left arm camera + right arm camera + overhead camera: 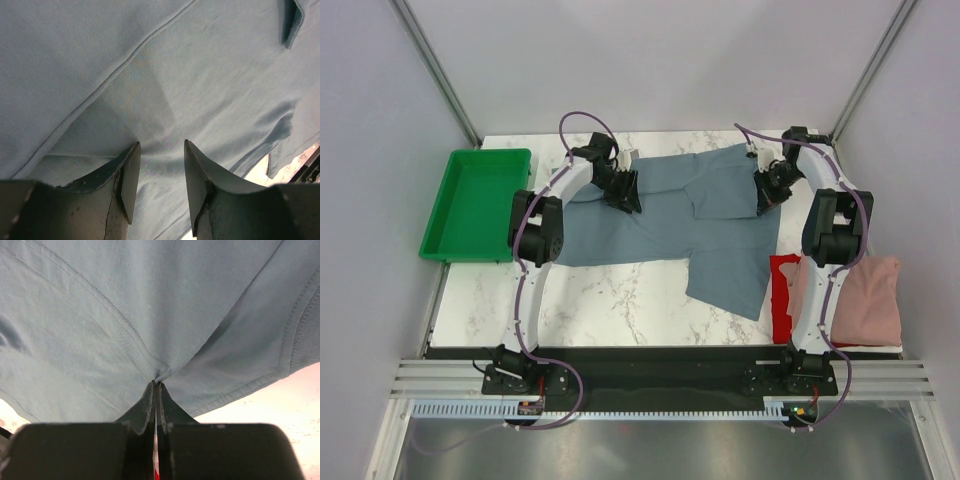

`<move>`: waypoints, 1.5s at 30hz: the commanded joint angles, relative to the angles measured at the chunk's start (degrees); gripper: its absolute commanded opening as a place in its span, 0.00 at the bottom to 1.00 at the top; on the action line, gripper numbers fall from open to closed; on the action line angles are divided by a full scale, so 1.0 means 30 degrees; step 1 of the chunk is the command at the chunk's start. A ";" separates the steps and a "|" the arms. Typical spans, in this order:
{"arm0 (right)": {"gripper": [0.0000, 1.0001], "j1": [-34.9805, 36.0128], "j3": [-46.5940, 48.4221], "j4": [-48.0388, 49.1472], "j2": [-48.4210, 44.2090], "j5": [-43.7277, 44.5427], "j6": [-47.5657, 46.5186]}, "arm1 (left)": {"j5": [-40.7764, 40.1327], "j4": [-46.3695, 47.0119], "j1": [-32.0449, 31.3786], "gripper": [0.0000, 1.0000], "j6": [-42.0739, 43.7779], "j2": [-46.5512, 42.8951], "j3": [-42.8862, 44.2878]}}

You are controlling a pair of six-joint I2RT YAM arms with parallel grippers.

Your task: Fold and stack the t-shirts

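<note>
A white marble-patterned worktop [620,300] fills the floor of an enclosure with plain pale grey walls and metal corner posts; a black strip and aluminium rails run along its near edge, where both arms are bolted. Spread across the far half of the worktop lies the large slate blue-grey cloth t-shirt [660,215], rumpled, one part reaching down toward the near right. At the far left edge sits a green rectangular plastic tray [478,205]. At the near right corner a folded dusty pink t-shirt [865,300] lies on a bright red t-shirt [782,300], which shows along its left side. The left gripper [623,192] is over the far left part of the blue-grey shirt; the left wrist view shows its jaws parted a moderate way, cloth [200,75] visible between them, nothing held. The right gripper [765,192] is at the shirt's far right part, and its jaws are pressed together on a puckered pinch of the fabric [156,372].
</note>
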 commanded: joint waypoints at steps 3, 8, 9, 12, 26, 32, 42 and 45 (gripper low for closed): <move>0.03 -0.0027 -0.0019 -0.0922 -0.0669 0.0192 -0.0662 | -0.1431 -0.0275 -0.0159 0.48 0.0943 0.0383 0.0176; 0.05 -0.0085 0.0069 -0.1420 -0.0844 0.0689 -0.1188 | -0.1899 -0.0275 -0.0130 0.48 0.1674 0.0091 0.0497; 0.13 -0.0114 0.0011 -0.1421 -0.0903 0.0719 -0.1248 | -0.1987 -0.0275 -0.0101 0.48 0.1734 0.0061 0.0615; 0.36 -0.0173 0.0097 -0.1450 -0.1167 0.0836 -0.1248 | -0.1697 -0.0246 -0.0013 0.48 0.1851 -0.0640 0.1141; 0.42 -0.0115 0.5570 0.0422 0.0617 -0.0482 0.0537 | -0.5651 -0.0275 0.5195 0.54 0.2469 -0.4742 0.1063; 0.43 0.1144 0.6926 0.1916 0.2202 -0.0306 0.1064 | -0.4131 -0.0802 0.6987 0.54 0.0272 -0.6090 -0.2335; 0.44 0.3019 0.6954 0.3032 0.2320 0.0016 0.1095 | -0.2985 -0.0451 0.7926 0.50 -0.1342 -0.5244 -0.2754; 0.44 0.3166 0.6720 0.3032 0.2232 0.0104 0.1241 | -0.3071 -0.0421 0.8073 0.50 -0.1255 -0.4921 -0.2607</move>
